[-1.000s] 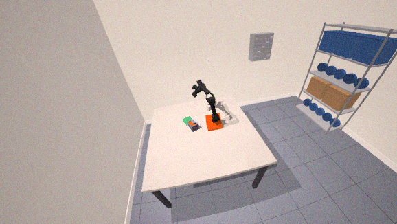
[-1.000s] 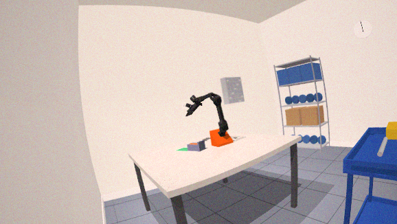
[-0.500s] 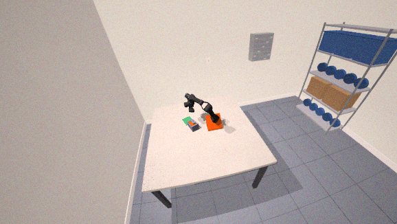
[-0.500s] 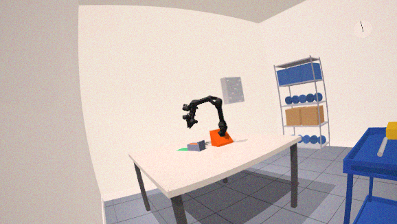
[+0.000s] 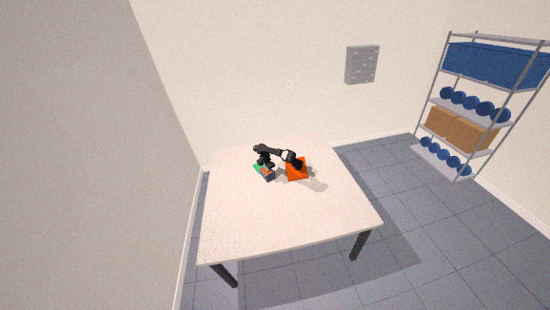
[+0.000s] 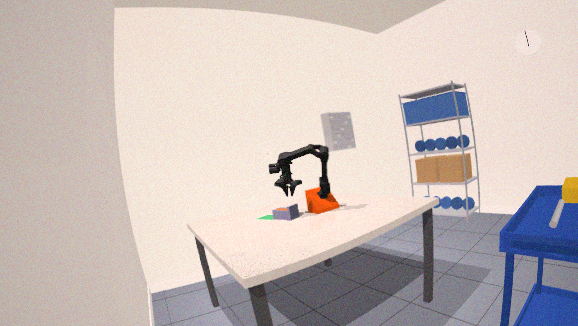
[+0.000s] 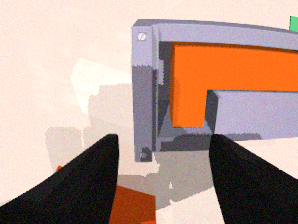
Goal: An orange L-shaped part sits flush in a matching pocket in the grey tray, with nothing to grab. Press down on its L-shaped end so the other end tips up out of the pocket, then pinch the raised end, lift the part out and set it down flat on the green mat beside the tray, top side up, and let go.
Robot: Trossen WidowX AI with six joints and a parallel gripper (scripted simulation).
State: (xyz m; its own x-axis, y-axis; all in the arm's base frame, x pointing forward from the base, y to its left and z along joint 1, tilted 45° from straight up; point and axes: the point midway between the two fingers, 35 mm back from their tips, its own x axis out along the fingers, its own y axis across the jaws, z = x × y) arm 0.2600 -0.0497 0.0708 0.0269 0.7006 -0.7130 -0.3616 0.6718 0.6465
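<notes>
The orange L-shaped part (image 5: 265,171) (image 6: 282,209) (image 7: 230,67) lies in the pocket of the grey tray (image 5: 270,179) (image 6: 285,216) (image 7: 144,90). In the wrist view its L-shaped end is at the left, with a dark gap to the pocket's end wall; its other end is out of frame. The green mat (image 5: 257,167) (image 6: 265,217) (image 7: 294,23) lies beside the tray. My gripper (image 6: 289,194) (image 7: 165,144) is partly open and empty, pointing down above the tray. In the wrist view its fingertips appear just below the L-shaped end.
The arm stands on an orange block (image 5: 297,176) (image 6: 313,202) (image 7: 132,204) beside the tray, on the pale table (image 5: 285,214) (image 6: 280,245). A shelf rack (image 5: 444,90) (image 6: 406,140) and a blue cart (image 6: 530,245) stand away from the table.
</notes>
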